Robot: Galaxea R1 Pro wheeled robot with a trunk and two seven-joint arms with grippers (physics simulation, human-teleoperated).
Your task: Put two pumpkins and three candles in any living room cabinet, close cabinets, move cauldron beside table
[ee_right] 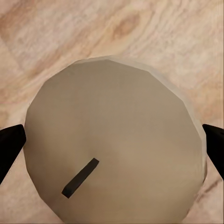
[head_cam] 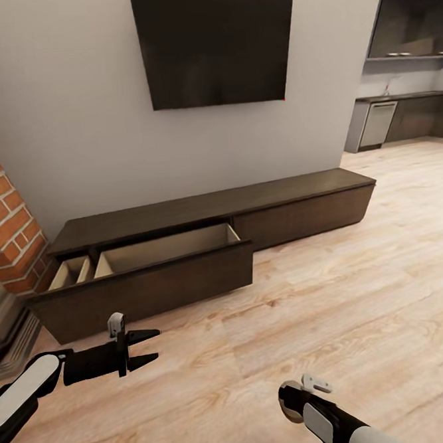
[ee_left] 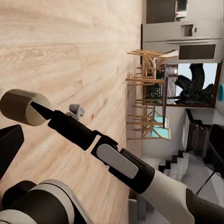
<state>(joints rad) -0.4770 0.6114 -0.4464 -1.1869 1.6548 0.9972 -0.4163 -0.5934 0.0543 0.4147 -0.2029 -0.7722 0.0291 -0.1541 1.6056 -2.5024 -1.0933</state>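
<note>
The cabinet runs along the wall ahead, long, low and dark brown. Its left drawer is pulled out, and what I see of its pale interior is bare. My right gripper, low over the floor near me, is shut on a beige candle; its dark wick shows on the top face, with a fingertip at each side. The left wrist view has the same candle at the end of my right arm. My left gripper hangs open and holds nothing, in front of the drawer.
A brick fireplace stands at the left end of the cabinet, and a TV hangs above it. A kitchen opens at the back right. Wooden dining chairs stand far off. Bare wood floor lies ahead.
</note>
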